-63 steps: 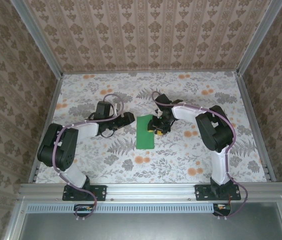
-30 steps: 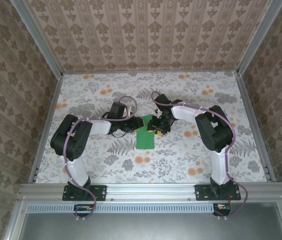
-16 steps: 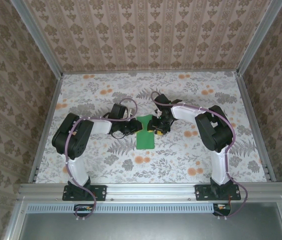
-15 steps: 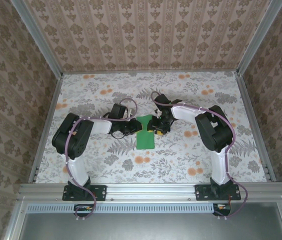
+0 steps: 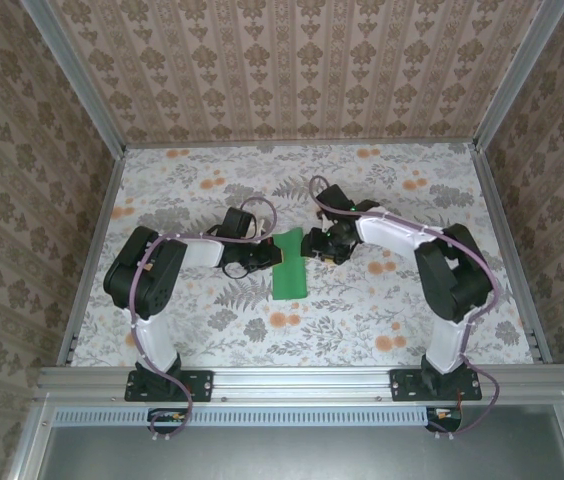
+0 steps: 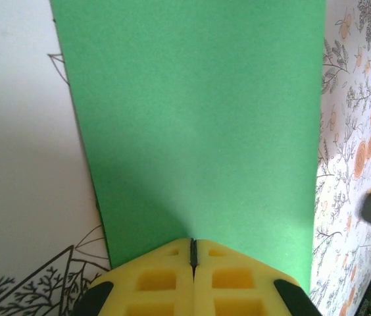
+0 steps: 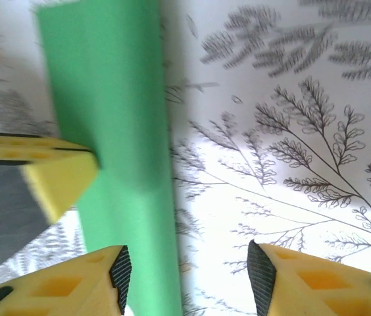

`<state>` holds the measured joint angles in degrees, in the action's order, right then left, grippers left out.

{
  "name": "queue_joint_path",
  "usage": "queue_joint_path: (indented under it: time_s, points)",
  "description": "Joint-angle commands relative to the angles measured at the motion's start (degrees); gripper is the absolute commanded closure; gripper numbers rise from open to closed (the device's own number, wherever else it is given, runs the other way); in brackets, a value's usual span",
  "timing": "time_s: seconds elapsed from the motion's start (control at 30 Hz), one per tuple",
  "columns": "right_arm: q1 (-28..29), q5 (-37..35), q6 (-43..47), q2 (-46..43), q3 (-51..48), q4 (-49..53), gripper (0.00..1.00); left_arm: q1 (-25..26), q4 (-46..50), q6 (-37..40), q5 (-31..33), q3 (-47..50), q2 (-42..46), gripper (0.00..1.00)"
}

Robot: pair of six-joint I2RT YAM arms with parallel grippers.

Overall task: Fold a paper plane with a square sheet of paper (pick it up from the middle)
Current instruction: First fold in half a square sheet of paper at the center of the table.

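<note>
The square sheet of paper (image 5: 289,266) is bright green and lies folded into a narrow upright rectangle on the floral table. Its far end looks slightly raised. My left gripper (image 5: 271,256) is shut on the sheet's left edge; in the left wrist view the yellow fingertips (image 6: 193,245) meet with the green paper (image 6: 198,118) stretching away from them. My right gripper (image 5: 314,246) stands open at the sheet's right edge. In the right wrist view its left pad (image 7: 121,270) hangs over the paper (image 7: 120,125) and its right pad (image 7: 261,271) over bare table. A paper plane is out of view.
The floral table cover (image 5: 382,190) is walled by a patterned back wall and side walls with metal rails (image 5: 502,240). Both arms reach in towards the centre. The left gripper's yellow finger (image 7: 54,174) shows in the right wrist view, close to my right fingers.
My left gripper moved right to the sheet and closed on its left edge. My right gripper opened wider and rose a little, its elbow swinging outwards.
</note>
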<state>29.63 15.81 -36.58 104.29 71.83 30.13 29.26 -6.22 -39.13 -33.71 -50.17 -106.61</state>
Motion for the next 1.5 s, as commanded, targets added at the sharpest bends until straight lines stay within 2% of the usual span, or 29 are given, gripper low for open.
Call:
queue_joint_path:
  time_s: [0.0,0.23,0.37,0.6,0.83,1.07,1.27,1.47]
  points:
    - [1.2,0.4,-0.5,-2.1,-0.6,-2.9,0.49,0.0,8.7,2.1,6.6,2.9,-5.4,1.0]
    - [4.9,2.8,-5.3,5.3,2.8,-7.7,0.86,-0.1,8.7,1.8,7.1,3.1,-6.0,1.0]
    - [5.0,2.9,-7.6,8.6,4.3,-9.1,0.96,0.0,9.0,1.7,6.8,2.8,-6.6,1.0]
    - [4.9,2.6,-7.7,13.7,8.2,-6.8,1.0,-0.1,11.5,1.8,7.6,1.7,-7.3,1.0]
    - [3.8,2.9,-6.3,15.2,6.3,-6.2,1.0,-0.1,14.1,1.5,9.3,1.1,-7.5,1.0]
    - [1.1,5.9,-2.1,13.8,-0.1,-8.7,1.0,-0.4,17.5,2.3,11.6,0.3,-8.4,1.0]
    - [-3.5,9.2,2.7,9.9,-8.4,-13.3,1.0,-1.1,18.0,2.0,11.6,1.0,-8.9,1.0]
    - [-7.3,12.4,8.5,7.0,-7.0,-11.7,1.0,-1.1,17.3,1.9,10.5,0.8,-9.3,1.0]
